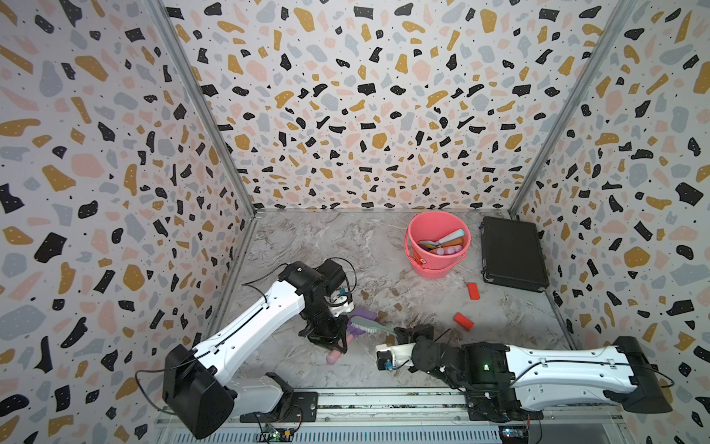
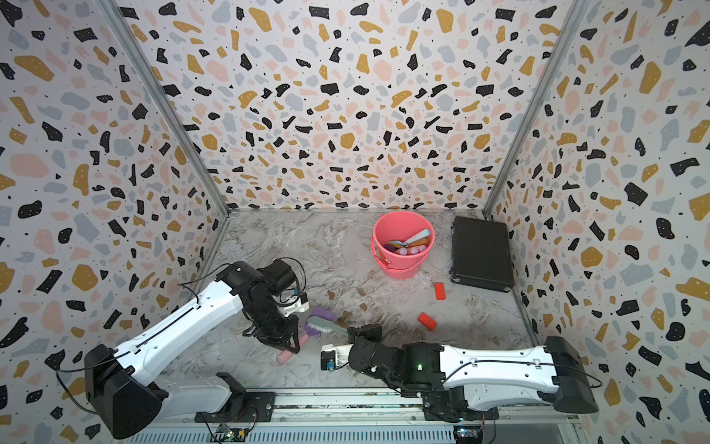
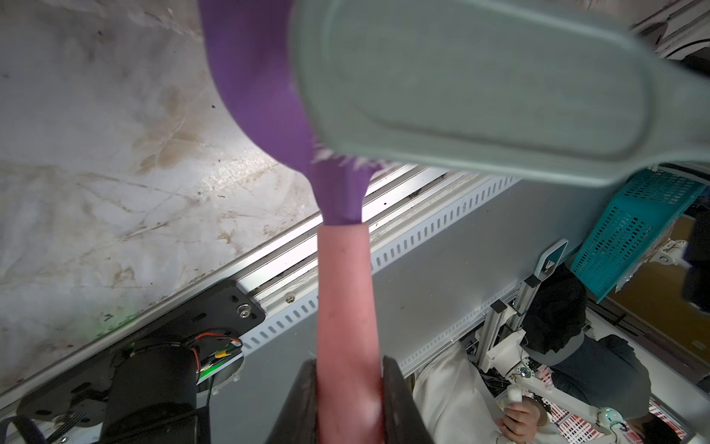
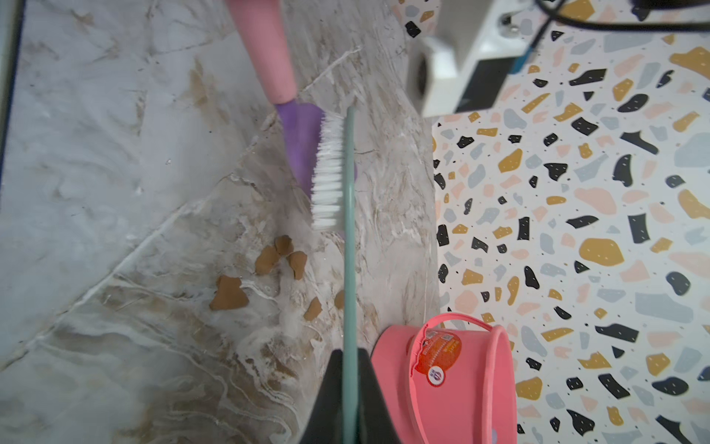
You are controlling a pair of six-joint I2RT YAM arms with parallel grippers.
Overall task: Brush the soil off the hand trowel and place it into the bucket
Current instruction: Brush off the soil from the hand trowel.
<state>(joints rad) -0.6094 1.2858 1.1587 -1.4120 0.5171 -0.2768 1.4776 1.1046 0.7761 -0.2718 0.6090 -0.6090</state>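
Clamped on the pink handle of the trowel (image 3: 253, 77), the left end effector (image 3: 349, 399) offers its purple blade to the brush (image 4: 328, 173) pinched tight in the right end effector (image 4: 350, 396); with soil (image 4: 229, 294) lying on the desk (image 4: 96, 153), carrying the trowel to the far bucket (image 1: 418, 265) seems next.

Both top views look steeply down from high above the front rail (image 1: 384, 401) toward the back wall (image 1: 365, 115) and take in the whole table (image 1: 326, 250). The left wrist camera sits close over the trowel (image 3: 345, 307) and faces six o'clock. The right wrist camera looks closely along the brush (image 4: 329, 173) toward ten o'clock. Both wrist views share the trowel blade and brush head.
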